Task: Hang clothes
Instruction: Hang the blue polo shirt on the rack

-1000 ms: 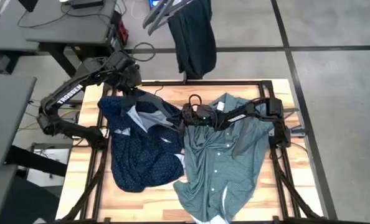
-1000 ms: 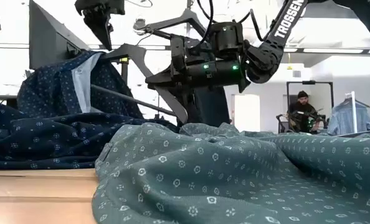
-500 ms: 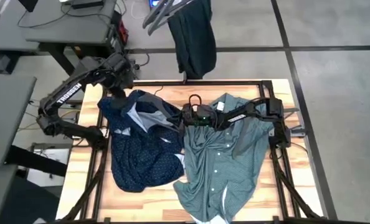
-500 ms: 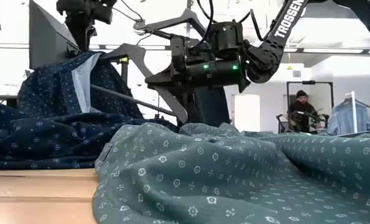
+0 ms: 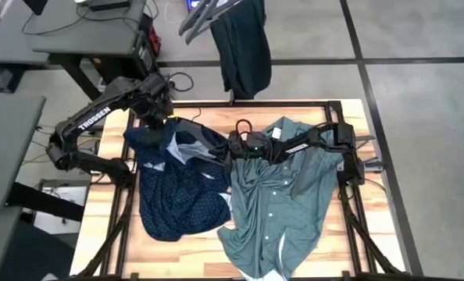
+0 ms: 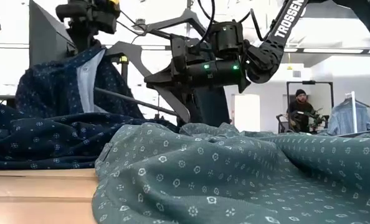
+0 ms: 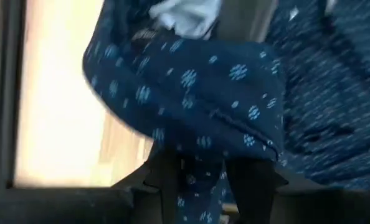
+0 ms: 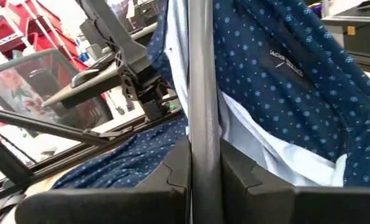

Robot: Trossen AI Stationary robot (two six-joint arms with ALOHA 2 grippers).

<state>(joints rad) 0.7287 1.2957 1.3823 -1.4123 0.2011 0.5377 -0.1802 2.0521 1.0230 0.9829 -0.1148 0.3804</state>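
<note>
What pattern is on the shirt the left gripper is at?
Navy shirt: dark blue with tiny white dots, clearest in the left wrist view.

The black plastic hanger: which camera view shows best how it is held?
The right wrist view: the right hand grips the black plastic hanger bar between its fingers. The low view shows one end of the hanger inside the dotted navy shirt. The high view shows mainly one of its arms; the left wrist view shows a part of it at the top.

3 garments: 1 navy dotted shirt (image 5: 173, 191), 1 teal shirt (image 5: 283, 207), 1 dark jeans (image 5: 244, 47). 2 arms.
</note>
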